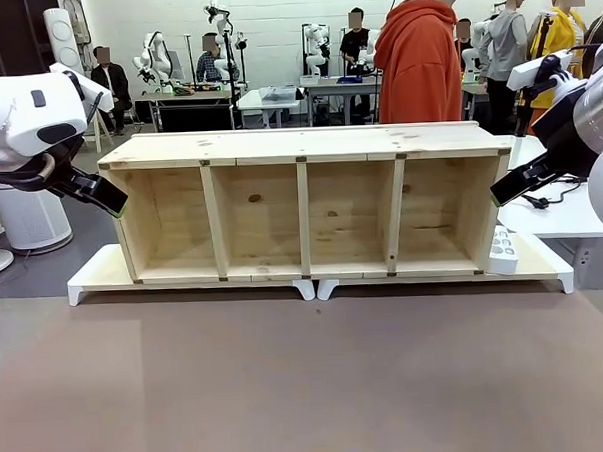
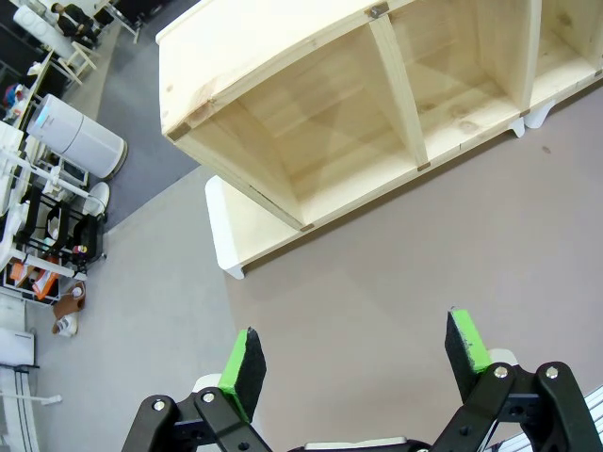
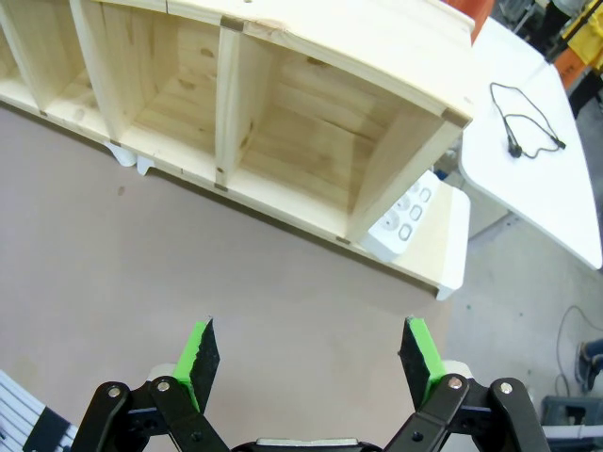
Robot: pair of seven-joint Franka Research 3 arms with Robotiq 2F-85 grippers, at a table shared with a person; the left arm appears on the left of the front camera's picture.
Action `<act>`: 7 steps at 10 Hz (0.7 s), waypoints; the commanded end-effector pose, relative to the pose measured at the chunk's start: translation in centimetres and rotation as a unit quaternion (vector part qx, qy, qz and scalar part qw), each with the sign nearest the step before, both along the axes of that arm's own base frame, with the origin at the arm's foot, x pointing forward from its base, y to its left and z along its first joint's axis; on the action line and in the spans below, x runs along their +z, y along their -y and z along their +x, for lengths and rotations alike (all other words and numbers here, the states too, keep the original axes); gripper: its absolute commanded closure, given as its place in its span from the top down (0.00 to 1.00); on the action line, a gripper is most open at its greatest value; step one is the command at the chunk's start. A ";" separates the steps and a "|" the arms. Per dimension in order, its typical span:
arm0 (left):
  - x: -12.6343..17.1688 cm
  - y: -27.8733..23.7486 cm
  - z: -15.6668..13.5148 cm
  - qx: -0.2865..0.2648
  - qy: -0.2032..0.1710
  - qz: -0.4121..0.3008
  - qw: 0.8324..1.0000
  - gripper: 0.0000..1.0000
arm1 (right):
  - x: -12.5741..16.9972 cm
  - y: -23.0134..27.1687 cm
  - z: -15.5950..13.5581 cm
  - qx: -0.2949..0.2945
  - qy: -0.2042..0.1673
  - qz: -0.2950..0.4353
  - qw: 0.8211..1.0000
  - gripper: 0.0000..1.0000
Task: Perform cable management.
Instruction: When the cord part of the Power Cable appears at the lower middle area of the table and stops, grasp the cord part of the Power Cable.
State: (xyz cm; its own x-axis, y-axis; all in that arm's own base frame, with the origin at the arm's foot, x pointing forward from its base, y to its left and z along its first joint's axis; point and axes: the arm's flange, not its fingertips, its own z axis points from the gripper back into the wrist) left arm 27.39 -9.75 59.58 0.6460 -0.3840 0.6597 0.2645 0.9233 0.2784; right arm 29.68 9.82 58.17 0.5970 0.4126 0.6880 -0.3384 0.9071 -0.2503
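Observation:
A small white power strip [image 1: 501, 249] [image 3: 405, 218] rests on the white base board at the right end of the wooden shelf [image 1: 303, 146]. A thin black cable [image 3: 524, 124] [image 1: 547, 197] lies looped on the white side table to the right; I cannot see it joining the strip. My left gripper [image 1: 110, 199] [image 2: 355, 344] hovers open beside the shelf's left end. By the shelf's right end, above the strip, my right gripper [image 1: 505, 189] [image 3: 307, 344] is also open. Nothing sits between either pair of fingers.
The four-bay shelf lies on its side on a white base board [image 1: 93, 275] across the brown table [image 1: 308, 376]. A person in an orange hoodie [image 1: 419, 51] stands behind it. The white side table [image 3: 537, 188] sits off the table's right edge.

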 end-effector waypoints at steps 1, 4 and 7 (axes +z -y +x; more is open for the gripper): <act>-0.1 0.2 0.3 -0.002 0.005 0.000 1.000 1.00 | -0.1 0.0 0.2 0.001 -0.001 -0.003 1.000 1.00; -0.1 0.2 0.3 -0.002 0.005 0.000 1.000 1.00 | -0.1 0.0 0.2 0.001 -0.001 -0.003 1.000 1.00; -0.1 0.2 0.3 -0.002 0.005 0.000 1.000 1.00 | -0.1 0.0 0.2 0.001 -0.001 -0.003 1.000 1.00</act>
State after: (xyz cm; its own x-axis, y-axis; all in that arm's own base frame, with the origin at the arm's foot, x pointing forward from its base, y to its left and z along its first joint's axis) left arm 27.39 -9.75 59.58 0.6460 -0.3840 0.6597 0.2645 0.9233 0.2784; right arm 29.68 9.82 58.17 0.5970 0.4126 0.6880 -0.3385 0.9071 -0.2503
